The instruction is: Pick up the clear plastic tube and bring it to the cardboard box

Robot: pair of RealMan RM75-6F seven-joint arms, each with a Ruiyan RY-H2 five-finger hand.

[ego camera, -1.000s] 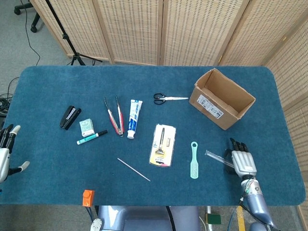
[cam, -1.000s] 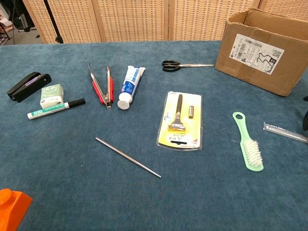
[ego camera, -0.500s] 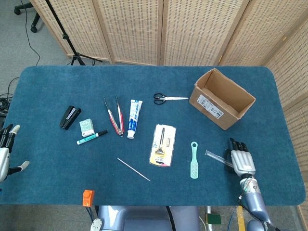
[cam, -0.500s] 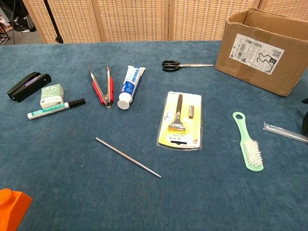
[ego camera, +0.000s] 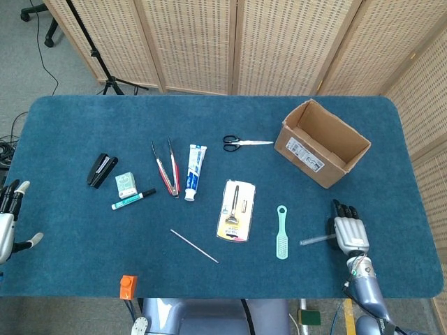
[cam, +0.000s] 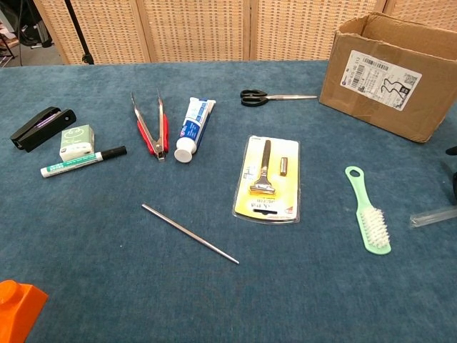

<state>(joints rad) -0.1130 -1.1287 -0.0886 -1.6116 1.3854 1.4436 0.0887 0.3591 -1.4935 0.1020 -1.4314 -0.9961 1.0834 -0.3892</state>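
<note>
The clear plastic tube (ego camera: 316,240) lies almost level just right of the mint brush, and its right end disappears under my right hand (ego camera: 348,232). That hand rests near the table's front right and seems to pinch the tube at its thumb side, with the other fingers stretched forward. In the chest view the tube (cam: 433,216) shows as a blurred strip at the right edge, with only a dark sliver of the hand above it. The cardboard box (ego camera: 322,142) stands open at the back right, well beyond the hand. My left hand (ego camera: 8,222) hovers off the table's left edge with its fingers apart, holding nothing.
A mint brush (ego camera: 281,232) lies left of the tube, and a packaged razor (ego camera: 237,210) further left. Scissors (ego camera: 246,143), toothpaste (ego camera: 195,172), tongs (ego camera: 166,167), a marker (ego camera: 133,199), a stapler (ego camera: 102,169) and a thin metal rod (ego camera: 194,246) are spread across the middle and left.
The tube has swung round: its free left end moved toward the front edge, so it now lies nearly level instead of slanting. The right hand shifted slightly left.
</note>
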